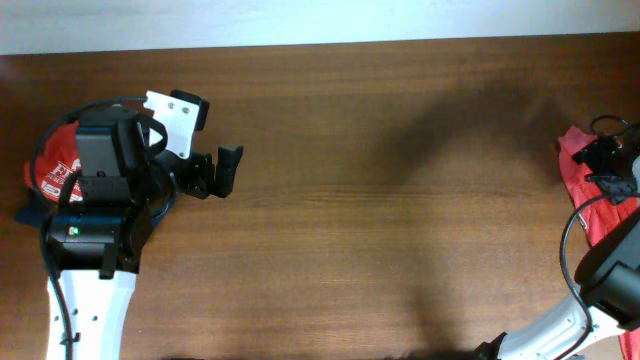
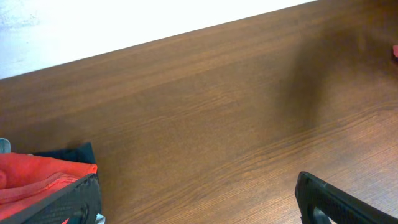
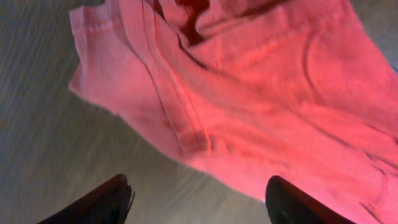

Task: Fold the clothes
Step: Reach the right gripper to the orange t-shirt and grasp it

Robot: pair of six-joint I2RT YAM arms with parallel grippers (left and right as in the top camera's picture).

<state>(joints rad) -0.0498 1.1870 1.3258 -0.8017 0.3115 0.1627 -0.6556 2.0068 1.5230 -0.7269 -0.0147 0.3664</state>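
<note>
The clothes lie in two places. A coral-red T-shirt (image 1: 572,168) is crumpled at the table's far right edge and fills the upper right of the right wrist view (image 3: 261,81). My right gripper (image 1: 600,155) hangs over its near edge, open (image 3: 202,202); the right fingertip (image 3: 292,202) is at the hem, and bare table shows between the jaws. A pile with a red printed tee (image 1: 55,160) and a navy garment (image 2: 74,152) sits at the far left under my left arm. My left gripper (image 1: 222,172) is open over bare wood (image 2: 199,211), beside that pile.
The brown wooden table (image 1: 380,200) runs between the two arms. Its far edge meets a white wall (image 1: 300,20). The left arm's white base (image 1: 85,300) stands at the front left, and the right arm's cable (image 1: 575,235) loops at the right edge.
</note>
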